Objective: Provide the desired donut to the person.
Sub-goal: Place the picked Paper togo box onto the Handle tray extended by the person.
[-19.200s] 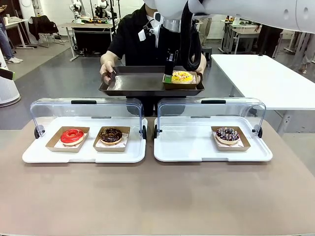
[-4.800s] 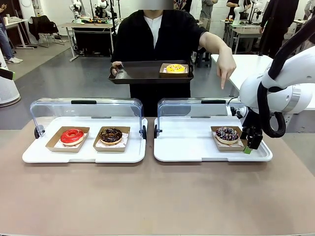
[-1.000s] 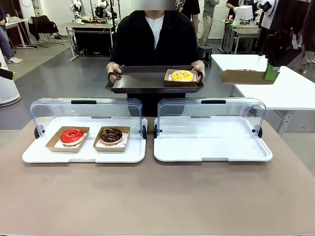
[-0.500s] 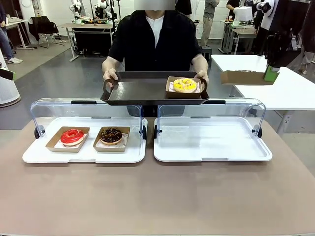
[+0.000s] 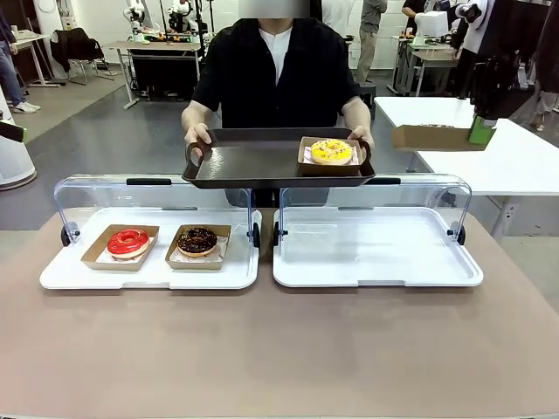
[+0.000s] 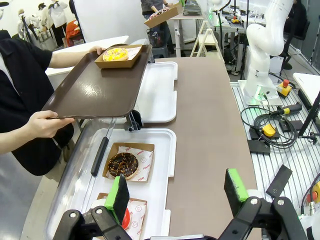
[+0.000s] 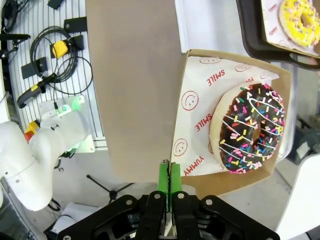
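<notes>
My right gripper (image 5: pixel 479 133) is raised at the far right, shut on the rim of a cardboard tray (image 5: pixel 437 137). In the right wrist view the gripper (image 7: pixel 168 176) pinches that tray's edge (image 7: pixel 200 145), and a chocolate donut with coloured sprinkles (image 7: pixel 250 129) lies in it. The person (image 5: pixel 275 78) holds a brown serving tray (image 5: pixel 253 163) over the covers, with a yellow donut (image 5: pixel 330 151) on its right end. My left gripper (image 6: pixel 176 192) hangs open off to the left of the left display tray, with nothing between its fingers.
The left white tray (image 5: pixel 70 275) holds a red donut (image 5: pixel 128 242) and a chocolate donut (image 5: pixel 197 240). The right white tray (image 5: pixel 376 253) is bare. Clear covers (image 5: pixel 148 196) stand open behind both trays. A white side table (image 5: pixel 515 166) stands at right.
The person has brought the brown tray forward and lower, towards the display covers. My right gripper has stayed raised with the cardboard tray.
</notes>
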